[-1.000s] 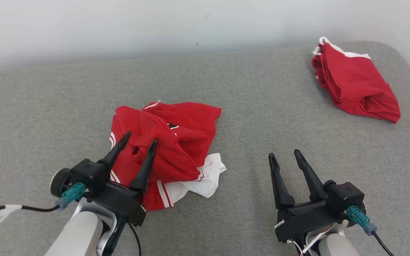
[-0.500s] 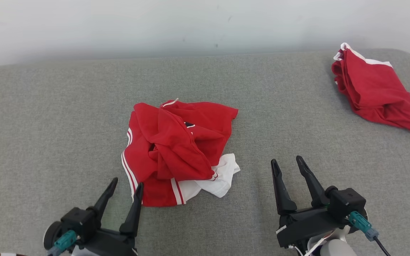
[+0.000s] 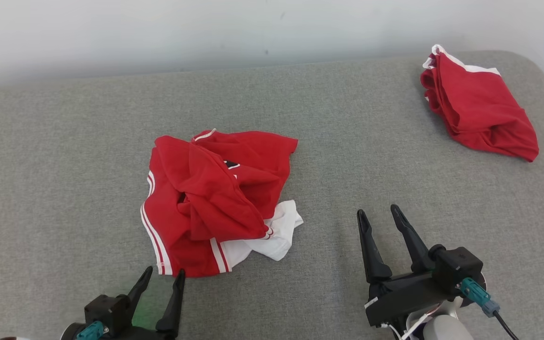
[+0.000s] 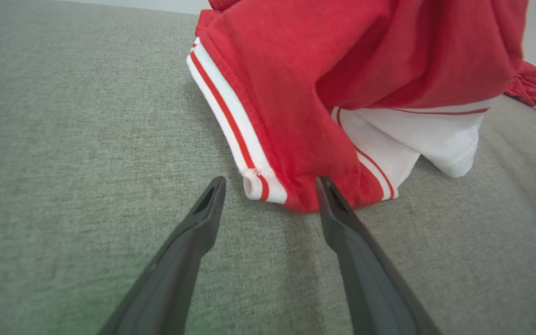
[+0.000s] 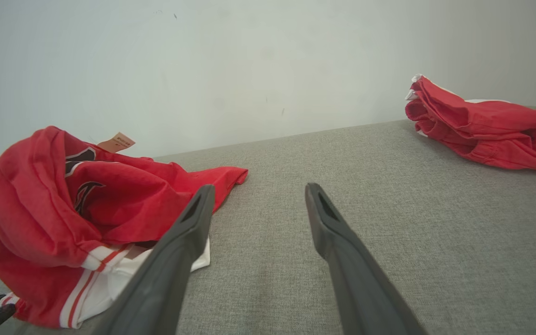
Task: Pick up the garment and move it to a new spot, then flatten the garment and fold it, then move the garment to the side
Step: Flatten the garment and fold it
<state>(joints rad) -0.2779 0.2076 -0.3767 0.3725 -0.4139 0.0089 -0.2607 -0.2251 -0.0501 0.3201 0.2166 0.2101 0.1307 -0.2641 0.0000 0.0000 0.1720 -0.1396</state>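
Here, the crumpled red garment (image 3: pixel 215 198) lay in a heap near the middle of the grey cushion (image 3: pixel 64 165). Its white-striped hem (image 4: pixel 254 172) and a white patch were turned toward the near side. The left claw (image 3: pixel 165 270) stood open and empty at the near left, fingers pointing far at the hem. In its wrist view one fingertip (image 4: pixel 331 195) overlapped the hem's edge, but whether it touched could not be told. The right claw (image 3: pixel 377 210) was open and empty too, over bare cushion to the right of the heap and apart from it. A second garment (image 3: pixel 482 108), also red, lay bunched at the far right corner by the pale wall (image 3: pixel 158 33). A small tan tag (image 5: pixel 117 142) stuck up from the heap's far side.
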